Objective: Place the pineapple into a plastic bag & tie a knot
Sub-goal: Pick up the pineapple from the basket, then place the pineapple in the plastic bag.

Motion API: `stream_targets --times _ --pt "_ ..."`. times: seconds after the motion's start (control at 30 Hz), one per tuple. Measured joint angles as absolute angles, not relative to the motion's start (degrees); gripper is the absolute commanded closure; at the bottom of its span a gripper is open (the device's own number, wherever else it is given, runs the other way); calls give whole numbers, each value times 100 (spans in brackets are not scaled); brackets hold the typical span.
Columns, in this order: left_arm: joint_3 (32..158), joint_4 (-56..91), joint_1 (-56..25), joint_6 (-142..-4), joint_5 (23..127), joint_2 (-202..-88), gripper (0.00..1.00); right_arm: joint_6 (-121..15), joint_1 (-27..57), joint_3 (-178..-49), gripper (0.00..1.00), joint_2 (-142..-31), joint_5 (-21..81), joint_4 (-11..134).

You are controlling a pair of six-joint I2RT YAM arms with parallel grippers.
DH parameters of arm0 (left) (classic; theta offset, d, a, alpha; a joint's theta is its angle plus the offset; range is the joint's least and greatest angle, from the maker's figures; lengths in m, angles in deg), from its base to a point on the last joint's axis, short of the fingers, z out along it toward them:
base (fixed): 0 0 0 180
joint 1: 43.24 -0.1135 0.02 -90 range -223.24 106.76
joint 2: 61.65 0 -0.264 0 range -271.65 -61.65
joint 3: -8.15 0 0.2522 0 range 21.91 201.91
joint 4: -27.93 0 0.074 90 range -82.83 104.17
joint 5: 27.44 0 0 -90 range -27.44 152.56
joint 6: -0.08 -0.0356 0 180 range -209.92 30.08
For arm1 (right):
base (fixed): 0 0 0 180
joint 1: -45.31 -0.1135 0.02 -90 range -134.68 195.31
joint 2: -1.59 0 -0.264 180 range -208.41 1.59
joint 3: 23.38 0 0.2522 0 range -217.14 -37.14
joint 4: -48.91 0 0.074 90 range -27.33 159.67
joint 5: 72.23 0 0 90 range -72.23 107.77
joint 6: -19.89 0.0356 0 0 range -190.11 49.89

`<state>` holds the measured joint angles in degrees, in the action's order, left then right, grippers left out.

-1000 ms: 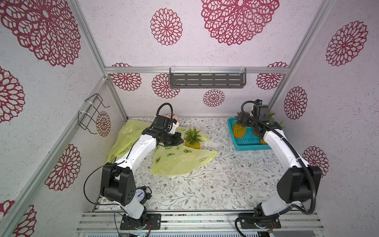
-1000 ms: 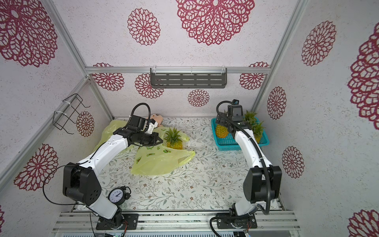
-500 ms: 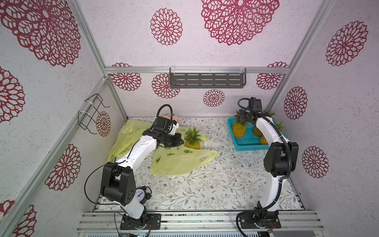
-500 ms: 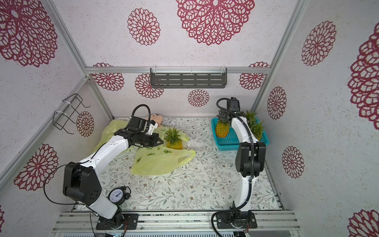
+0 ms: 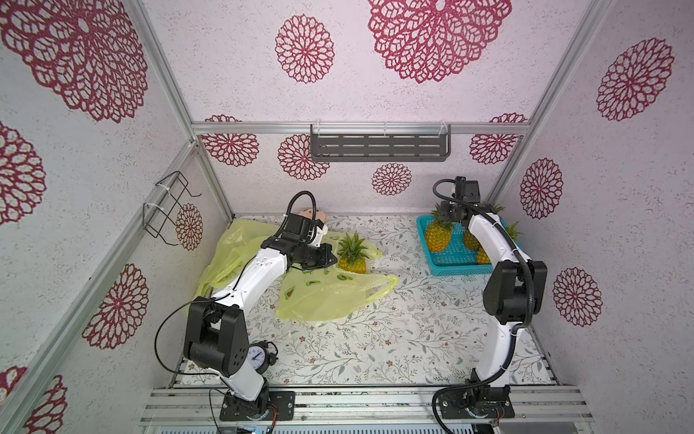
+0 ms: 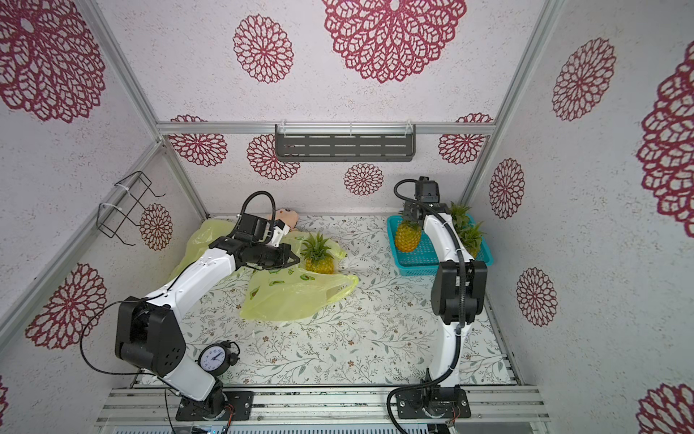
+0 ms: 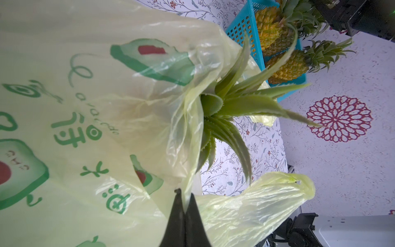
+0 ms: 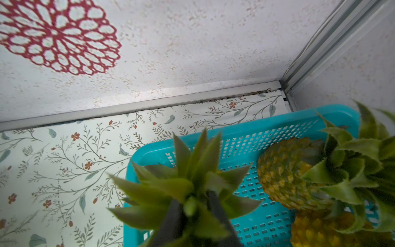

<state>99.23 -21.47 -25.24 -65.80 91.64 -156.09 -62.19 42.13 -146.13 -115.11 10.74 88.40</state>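
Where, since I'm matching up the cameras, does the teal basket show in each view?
In both top views: teal basket in the right rear corner.
Left wrist: basket beyond the yellow bag.
Right wrist: basket close below, holding pineapples.
Shared landmark: the flowered table cover.

The bag (image 5: 330, 297) is pale yellow-green, printed with green avocados and lettering; the pineapple (image 5: 352, 263) is golden with a green crown. The basket (image 5: 456, 269) is turquoise, the desk (image 5: 394, 338) white with leafy sprigs and small red flowers.
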Motion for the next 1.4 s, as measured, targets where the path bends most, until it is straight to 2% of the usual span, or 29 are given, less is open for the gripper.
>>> stream_targets --times 0.23,0.37,0.73,0.9,1.13,1.4 --pt "9923 -2156 -2524 -6582 9111 -15606 100 -6247 4211 -14608 100 -11435 1116 8875" --pt "9923 -2171 -2524 -6587 9096 -15598 100 -6110 4211 -14523 100 -11039 1297 9035" --pt "9923 -2149 -2524 -6587 9114 -15582 100 -5760 4050 -13612 100 -8285 2023 9140" --pt "9923 -2119 -2524 -6589 9173 -15574 100 -5626 3481 -12930 100 -7573 2112 9114" --pt "9785 -1955 -2524 -6580 9282 -15462 100 -5484 2432 -11765 100 -7323 1981 9090" --pt "9442 -1664 -2524 -6458 9411 -15401 100 -5384 1868 -10984 100 -7004 2123 9070"
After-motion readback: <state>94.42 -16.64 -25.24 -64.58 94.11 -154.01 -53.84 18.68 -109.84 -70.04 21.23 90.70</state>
